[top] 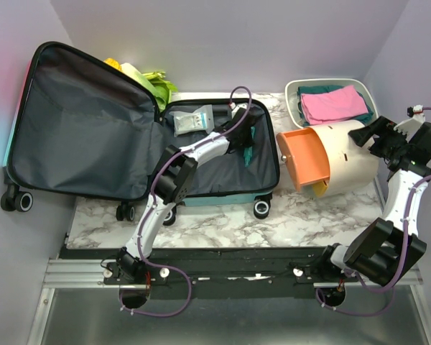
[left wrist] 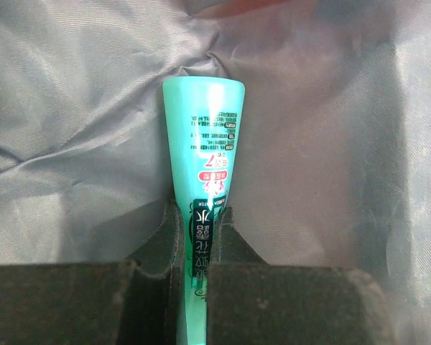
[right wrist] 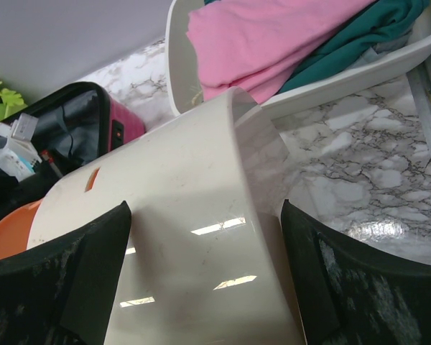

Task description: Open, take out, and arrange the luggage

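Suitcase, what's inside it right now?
A silvery pouch and a teal tube pinched by the left claw. The arm hides part of the lining.

The luggage (top: 86, 129) lining is slightly shiny grey cloth; the teal tube (left wrist: 205, 136) glossy plastic; the desk (top: 223, 223) polished marble-look.

Tipped cream bin (top: 352, 158) fills tabletop (top: 223, 223) right of luggage (top: 86, 136).

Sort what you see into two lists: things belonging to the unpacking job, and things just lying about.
Job: luggage, teal tube, left gripper, silver pouch.
Lying about, probably: white tray, cream bin, green bundle.
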Tool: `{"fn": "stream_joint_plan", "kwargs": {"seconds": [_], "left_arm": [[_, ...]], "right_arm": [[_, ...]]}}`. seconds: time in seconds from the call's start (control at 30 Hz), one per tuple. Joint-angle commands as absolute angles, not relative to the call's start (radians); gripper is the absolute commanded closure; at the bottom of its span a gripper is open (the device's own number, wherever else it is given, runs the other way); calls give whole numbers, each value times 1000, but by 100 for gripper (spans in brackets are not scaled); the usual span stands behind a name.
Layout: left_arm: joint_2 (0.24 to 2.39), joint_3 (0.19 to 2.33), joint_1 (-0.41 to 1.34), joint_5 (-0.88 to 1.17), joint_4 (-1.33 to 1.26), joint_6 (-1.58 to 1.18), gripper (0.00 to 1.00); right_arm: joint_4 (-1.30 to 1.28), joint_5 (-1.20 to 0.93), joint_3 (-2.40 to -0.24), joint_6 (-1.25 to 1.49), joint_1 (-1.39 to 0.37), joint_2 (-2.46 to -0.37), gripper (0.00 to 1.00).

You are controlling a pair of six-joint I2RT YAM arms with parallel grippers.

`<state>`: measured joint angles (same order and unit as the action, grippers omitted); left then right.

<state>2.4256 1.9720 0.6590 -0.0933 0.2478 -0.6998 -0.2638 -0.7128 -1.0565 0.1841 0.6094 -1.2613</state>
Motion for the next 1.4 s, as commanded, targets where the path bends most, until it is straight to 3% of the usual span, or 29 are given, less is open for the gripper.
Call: {"fn": "stream_joint_plan", "kwargs": {"seconds": [0.0,0.23,0.63,0.97,1.37], "left_arm": [[2334,1896,673,-61,220,-638,100],[2048,1527,672,-89,-132,-627,100],[1787,1329,667,-155,-285,-669,100],[1638,1397,710,-198,-227,-905,100],[1808,1630,949,-328,-247,-982,100]], "right_arm": [[-362,-672,-1029,173,595,-1290,9],[-357,-681,-1026,178,594,-1282,9],[-347,-692,-1020,183,594,-1273,9],[-344,-698,-1022,187,592,-1275,9],[-342,-706,-1022,190,591,-1275,9]]}}
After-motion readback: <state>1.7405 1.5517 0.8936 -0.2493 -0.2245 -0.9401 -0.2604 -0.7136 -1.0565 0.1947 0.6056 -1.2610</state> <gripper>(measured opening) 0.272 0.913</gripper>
